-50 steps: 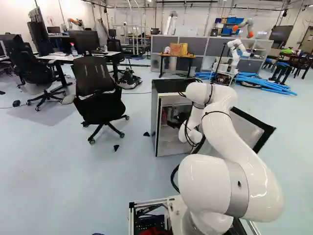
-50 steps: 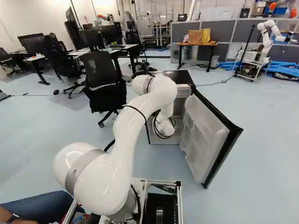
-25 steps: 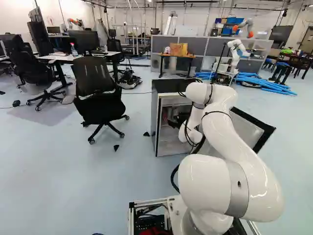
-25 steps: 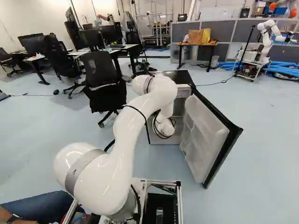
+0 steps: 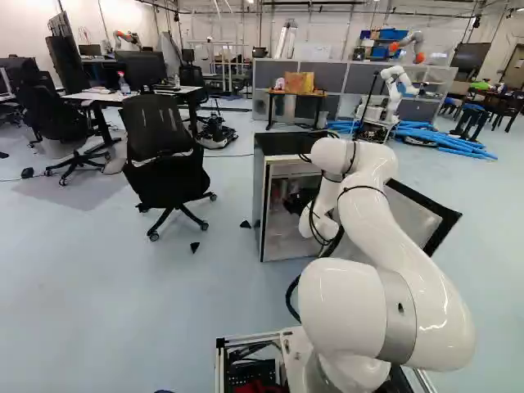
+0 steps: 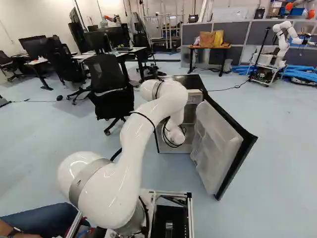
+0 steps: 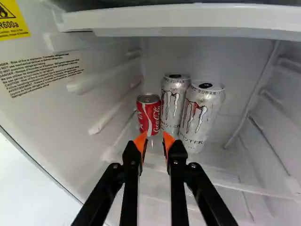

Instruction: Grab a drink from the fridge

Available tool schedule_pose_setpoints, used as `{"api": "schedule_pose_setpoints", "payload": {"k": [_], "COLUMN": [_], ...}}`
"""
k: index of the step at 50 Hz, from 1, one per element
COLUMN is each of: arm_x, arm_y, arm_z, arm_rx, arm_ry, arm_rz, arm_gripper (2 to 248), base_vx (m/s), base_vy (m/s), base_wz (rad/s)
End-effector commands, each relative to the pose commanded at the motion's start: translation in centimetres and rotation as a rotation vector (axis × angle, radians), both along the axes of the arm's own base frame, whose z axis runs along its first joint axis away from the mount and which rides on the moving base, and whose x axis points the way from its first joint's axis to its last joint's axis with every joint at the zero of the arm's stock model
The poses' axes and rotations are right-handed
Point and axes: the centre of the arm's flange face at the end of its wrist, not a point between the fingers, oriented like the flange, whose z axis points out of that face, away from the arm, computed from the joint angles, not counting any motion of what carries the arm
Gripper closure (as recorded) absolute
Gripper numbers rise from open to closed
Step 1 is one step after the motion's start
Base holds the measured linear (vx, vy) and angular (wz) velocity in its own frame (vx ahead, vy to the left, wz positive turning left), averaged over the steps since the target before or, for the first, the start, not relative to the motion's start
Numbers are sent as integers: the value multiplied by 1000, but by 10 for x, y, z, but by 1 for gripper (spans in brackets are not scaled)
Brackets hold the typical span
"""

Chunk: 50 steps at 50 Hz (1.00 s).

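Inside the open fridge [image 5: 264, 214], my gripper [image 5: 300, 199] is a dark shape in the left base view. In the wrist view, my gripper [image 7: 154, 137] stands open with a narrow gap, nothing held between its orange-padded fingers. A small red can [image 7: 149, 114] stands upright just beyond the tips, and one fingertip overlaps its lower edge. Beside it are two taller silver cans, a rear one [image 7: 173, 101] and a nearer one [image 7: 200, 117]. I cannot tell whether any finger touches a can.
A white shelf edge [image 7: 188, 21] crosses above the cans. Ribbed fridge walls flank them. The fridge door [image 6: 218, 144] hangs wide open beside the arm. An office chair [image 5: 164, 155] stands near the fridge. Another robot [image 6: 277, 49] is farther back.
The dark gripper inside the fridge looks narrower than a second ago in the left base view, its fingers having drawn closer together. The arm's links, base and door show no visible shift.
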Motion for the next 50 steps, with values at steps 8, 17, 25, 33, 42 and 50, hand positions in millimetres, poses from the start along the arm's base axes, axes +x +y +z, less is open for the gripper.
{"api": "schedule_pose_setpoints", "payload": {"k": [8,17,25,33,42,50], "arm_x": [0,0,0,0,0,0], "arm_y": [0,0,0,0,0,0], "arm_z": [0,0,0,0,0,0], "arm_rx": [0,0,0,0,0,0], "arm_ry": [0,0,0,0,0,0], "arm_rz": [0,0,0,0,0,0], "arm_gripper": [182,175,162,138,114,102], "base_vx": [0,0,0,0,0,0], "base_vy": [0,0,0,0,0,0], "base_wz": [0,0,0,0,0,0]}}
